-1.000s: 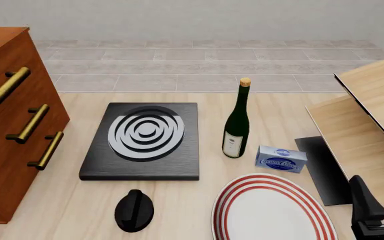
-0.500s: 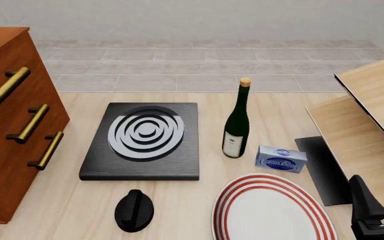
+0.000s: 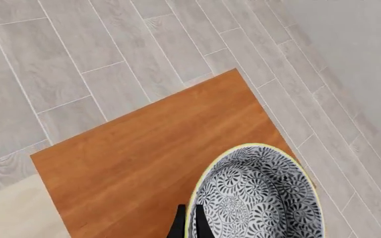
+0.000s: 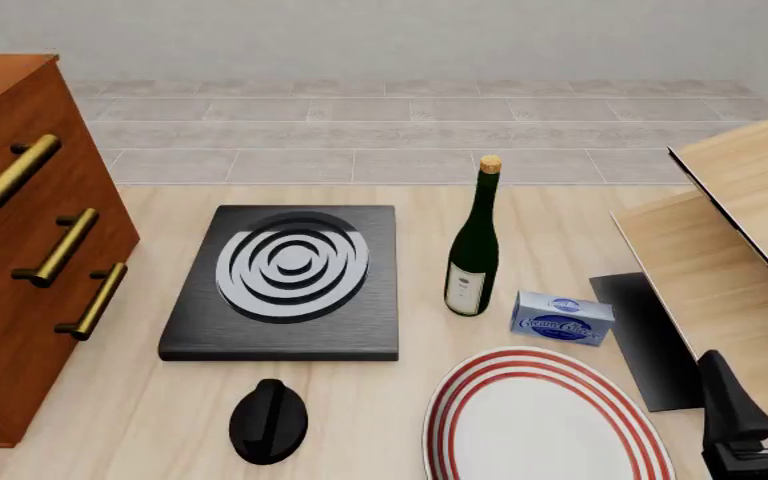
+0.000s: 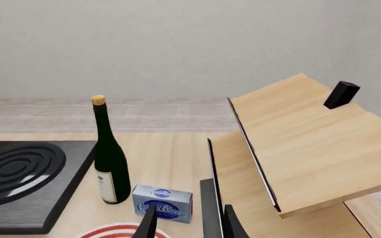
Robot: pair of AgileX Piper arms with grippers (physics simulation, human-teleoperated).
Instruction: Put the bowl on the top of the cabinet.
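Observation:
In the left wrist view the bowl (image 3: 260, 198), white with a dark floral pattern and a pale rim, is over the reddish-brown top of the cabinet (image 3: 144, 158), near one corner. My left gripper (image 3: 189, 227) is shut on the bowl's rim, one finger inside and one outside. I cannot tell whether the bowl touches the top. In the front view the cabinet (image 4: 24, 250) with brass handles stands at the left; the bowl and left gripper are out of that view. My right gripper (image 4: 762, 395) is open and empty at the front right, also in its wrist view (image 5: 189, 225).
A black hob (image 4: 291, 275) lies mid-table, with a green wine bottle (image 4: 474, 245) and a blue box (image 4: 562, 318) to its right. A white plate with red rings (image 4: 538, 420) and a black knob-like object (image 4: 268, 420) sit in front. Pale wood boards (image 4: 731, 220) stand at the right.
A sliver of the bowl at the front view's top-left corner one second ago has left that view. Nothing else in the front view has moved.

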